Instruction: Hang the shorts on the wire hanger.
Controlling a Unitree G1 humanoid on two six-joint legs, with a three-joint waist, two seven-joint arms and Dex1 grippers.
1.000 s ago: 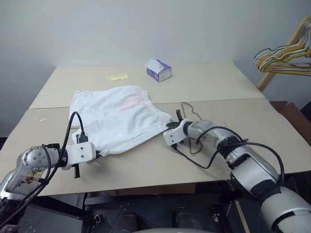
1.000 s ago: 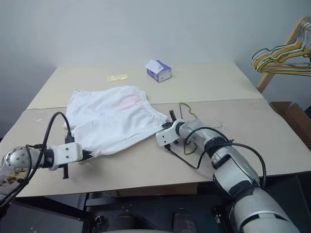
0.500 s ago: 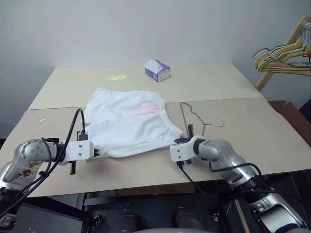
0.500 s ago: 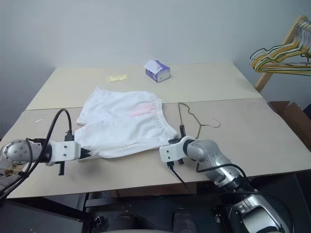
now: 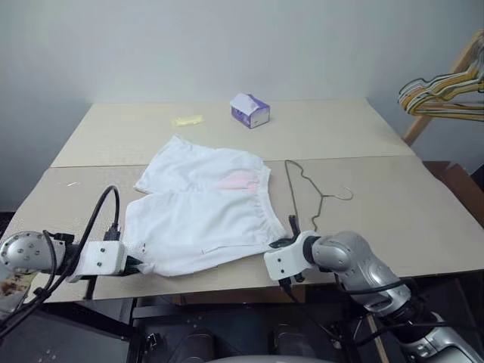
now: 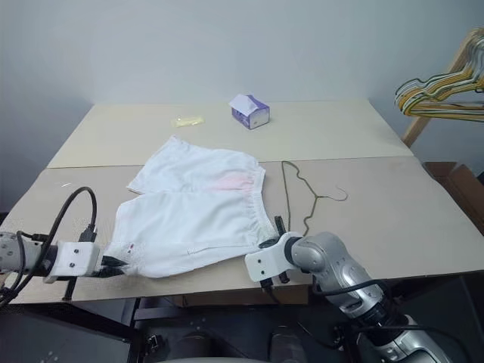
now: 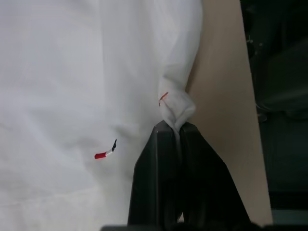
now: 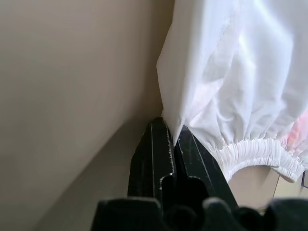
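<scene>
Shorts (image 5: 204,219) pinched in both grippers' fingers, wire hanger (image 5: 306,189) beside

Soft even room light, faint shadows under the shorts (image 5: 203,219) on the bench (image 5: 393,204), wrist views slightly soft close-up, no glare

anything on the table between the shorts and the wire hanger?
Nothing visible. The shorts lie flat with the waistband side next to the wire hanger, bare table between them. The tissue box sits far back.
</scene>
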